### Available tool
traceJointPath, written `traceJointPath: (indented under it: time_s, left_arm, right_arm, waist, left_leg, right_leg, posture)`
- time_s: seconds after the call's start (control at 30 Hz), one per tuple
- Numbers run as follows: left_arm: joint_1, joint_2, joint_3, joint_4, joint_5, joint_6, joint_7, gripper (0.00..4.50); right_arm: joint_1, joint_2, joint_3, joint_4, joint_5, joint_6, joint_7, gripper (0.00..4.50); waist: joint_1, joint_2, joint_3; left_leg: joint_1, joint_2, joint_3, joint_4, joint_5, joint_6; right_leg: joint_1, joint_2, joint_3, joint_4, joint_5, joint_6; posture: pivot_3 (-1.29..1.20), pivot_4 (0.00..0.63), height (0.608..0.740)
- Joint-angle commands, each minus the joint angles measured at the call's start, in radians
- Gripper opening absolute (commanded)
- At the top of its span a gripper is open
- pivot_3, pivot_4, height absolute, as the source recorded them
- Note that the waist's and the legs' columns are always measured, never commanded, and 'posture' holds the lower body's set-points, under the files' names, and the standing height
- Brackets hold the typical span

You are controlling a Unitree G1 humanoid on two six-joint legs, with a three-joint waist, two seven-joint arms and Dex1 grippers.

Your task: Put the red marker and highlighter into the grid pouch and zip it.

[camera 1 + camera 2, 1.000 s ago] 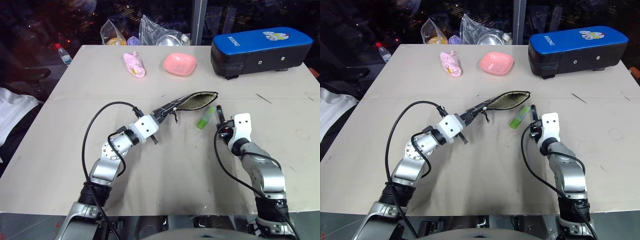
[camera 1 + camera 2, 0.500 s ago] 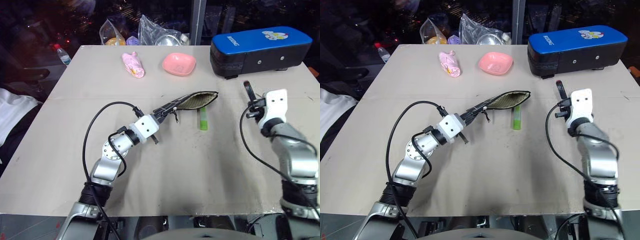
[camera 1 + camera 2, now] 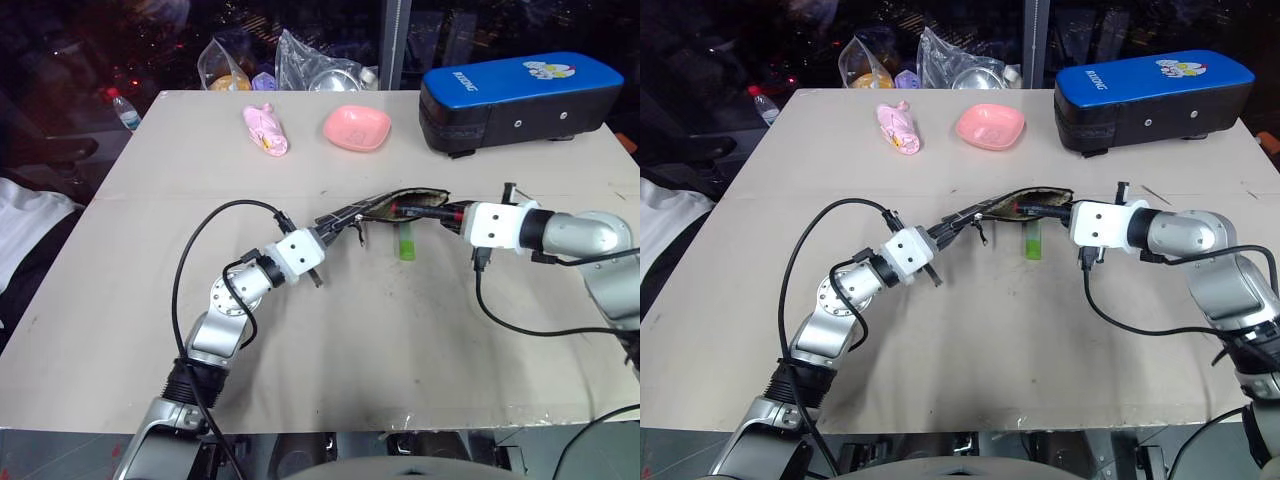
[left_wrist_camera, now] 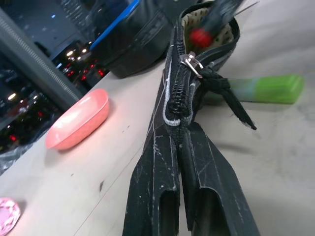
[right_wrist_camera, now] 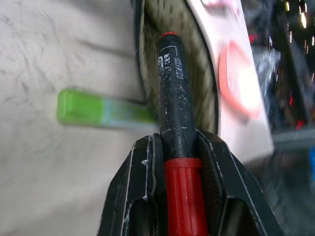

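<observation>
My left gripper (image 3: pixel 333 222) is shut on the closed end of the grid pouch (image 3: pixel 385 205) and holds it tilted up off the table, its zipper pull (image 4: pixel 193 63) hanging near the fingers. The pouch's mouth gapes toward my right gripper (image 3: pixel 450 213). That gripper is shut on the red marker (image 5: pixel 173 93), which lies level with its black capped end (image 3: pixel 408 208) at the pouch's mouth, over the tan lining. The light-green highlighter (image 3: pixel 406 243) lies on the table just below the mouth, touched by neither gripper.
A big blue-and-black case (image 3: pixel 520 100) stands at the far right of the table. A pink bowl (image 3: pixel 357 128) and a pink wrapped item (image 3: pixel 268 130) sit further back, with plastic bags (image 3: pixel 300 65) along the far edge. Bare tabletop (image 3: pixel 380 340) lies in front of the pouch.
My right arm lifted the red marker off the table, rolled it level and swung it left to the pouch's mouth. The highlighter turned from slanted to straight. The left gripper shifted slightly right.
</observation>
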Motion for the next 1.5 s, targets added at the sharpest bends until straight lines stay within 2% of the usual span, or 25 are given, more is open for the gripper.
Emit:
traceJointPath:
  time_s: [0.03,0.33,0.5,0.63,0.67,0.73,0.77,0.9,0.97,1.1,1.23,1.27,1.37,1.5]
  left_arm:
    - [-0.015,0.008,-0.004,-0.02,0.007,-0.034,-0.005,0.0]
    - [-0.022,0.007,-0.01,-0.026,0.008,-0.046,-0.014,0.0]
    - [-0.008,0.0,0.008,-0.031,-0.011,-0.024,-0.006,0.0]
    - [0.0,-0.001,0.023,-0.033,-0.02,-0.011,0.008,0.0]
    - [0.002,-0.003,0.029,-0.034,-0.026,-0.003,0.012,0.0]
    - [0.005,-0.006,0.04,-0.036,-0.037,0.012,0.018,0.0]
    - [0.007,-0.006,0.045,-0.037,-0.041,0.019,0.021,0.0]
    - [0.017,-0.005,0.061,-0.047,-0.053,0.041,0.027,0.0]
    - [0.02,-0.007,0.067,-0.052,-0.061,0.05,0.029,0.0]
    - [0.006,-0.021,0.09,-0.058,-0.097,0.091,0.037,0.0]
    - [-0.006,-0.025,0.092,-0.05,-0.102,0.102,0.033,0.0]
    - [-0.01,-0.025,0.089,-0.046,-0.101,0.102,0.03,0.0]
    - [-0.021,-0.027,0.08,-0.038,-0.1,0.101,0.022,0.0]
    - [-0.027,-0.027,0.079,-0.037,-0.098,0.103,0.017,0.0]
  right_arm:
    - [-0.084,0.03,0.03,0.071,-0.056,-0.101,0.005,0.32]
    - [-0.234,0.127,0.149,0.284,-0.199,-0.36,-0.009,0.32]
    - [-0.295,0.212,0.174,0.394,-0.22,-0.478,-0.049,0.32]
    - [-0.305,0.226,0.165,0.439,-0.232,-0.509,-0.054,0.32]
    - [-0.303,0.223,0.158,0.445,-0.229,-0.513,-0.055,1.37]
    - [-0.294,0.218,0.134,0.442,-0.206,-0.506,-0.055,2.31]
    - [-0.282,0.215,0.106,0.423,-0.17,-0.476,-0.052,2.59]
    - [-0.222,0.192,0.024,0.306,-0.067,-0.352,-0.025,4.45]
    - [-0.164,0.201,-0.026,0.212,-0.001,-0.235,-0.03,4.45]
    - [0.011,0.28,-0.144,-0.056,0.138,0.195,-0.12,4.45]
    - [0.144,0.396,-0.148,-0.243,0.186,0.544,-0.235,4.45]
    - [0.169,0.454,-0.154,-0.264,0.189,0.628,-0.297,4.45]
    - [0.22,0.59,-0.145,-0.288,0.183,0.783,-0.43,4.45]
    - [0.239,0.724,-0.141,-0.206,0.15,0.839,-0.583,4.45]
  waist:
    - [0.002,0.0,0.0]
    - [-0.001,0.0,0.001]
    - [-0.002,0.0,0.001]
    - [-0.001,0.001,0.001]
    - [0.001,0.001,0.001]
    - [0.0,0.001,0.001]
    - [0.0,0.001,0.001]
    - [0.001,0.001,0.001]
    - [0.0,0.001,0.001]
    - [0.002,0.001,0.001]
    - [0.0,0.001,0.001]
    - [-0.001,0.001,0.001]
    - [-0.001,0.001,0.001]
    - [-0.001,0.0,0.001]
  left_leg:
    - [0.0,0.0,0.0,0.0,0.0,0.0]
    - [0.0,0.0,0.002,0.0,0.0,0.0]
    - [0.0,0.0,0.004,0.001,0.0,0.0]
    - [0.001,0.001,0.007,0.0,0.0,-0.001]
    - [0.0,0.001,0.007,0.0,0.001,-0.001]
    - [0.0,0.001,0.008,0.001,0.001,-0.001]
    - [0.0,0.001,0.008,0.001,0.001,-0.001]
    - [0.0,0.001,0.008,0.001,0.001,-0.001]
    - [0.001,0.001,0.007,0.001,0.001,-0.001]
    - [0.001,0.002,0.003,0.001,0.001,-0.001]
    - [0.001,0.001,0.002,0.001,0.001,-0.001]
    - [0.001,0.001,0.001,0.001,0.001,-0.001]
    - [0.001,0.001,0.001,0.001,0.001,-0.001]
    - [0.0,0.0,0.0,0.001,0.001,-0.001]
  right_leg:
    - [0.0,0.0,0.0,0.0,0.0,0.0]
    - [0.0,0.0,0.0,0.0,0.0,0.0]
    - [0.0,0.0,0.001,0.0,0.0,0.0]
    - [0.0,0.0,0.001,0.001,0.0,0.0]
    - [0.0,0.0,0.0,0.001,0.0,0.0]
    - [0.0,-0.001,0.001,0.001,0.0,0.0]
    - [0.0,-0.001,0.001,0.001,0.0,0.0]
    - [0.0,-0.001,0.0,0.002,0.0,0.0]
    - [0.0,-0.001,0.001,0.002,0.0,0.0]
    - [0.0,-0.001,0.001,0.003,0.0,0.0]
    - [0.0,-0.001,0.001,0.004,0.0,0.0]
    - [0.0,-0.001,0.001,0.004,0.0,0.0]
    - [0.0,0.0,0.0,0.004,0.0,0.0]
    - [0.0,-0.001,0.0,0.004,0.0,0.0]
  posture:
    - [0.0,0.15,0.74]
    - [0.0,0.15,0.74]
    - [0.0,0.15,0.74]
    - [0.0,0.15,0.74]
    - [0.0,0.15,0.74]
    - [0.0,0.15,0.74]
    - [0.0,0.15,0.74]
    - [0.0,0.15,0.74]
    - [0.0,0.15,0.74]
    - [0.0,0.15,0.74]
    - [0.0,0.15,0.74]
    - [0.0,0.15,0.74]
    - [0.0,0.15,0.74]
    - [0.0,0.15,0.74]
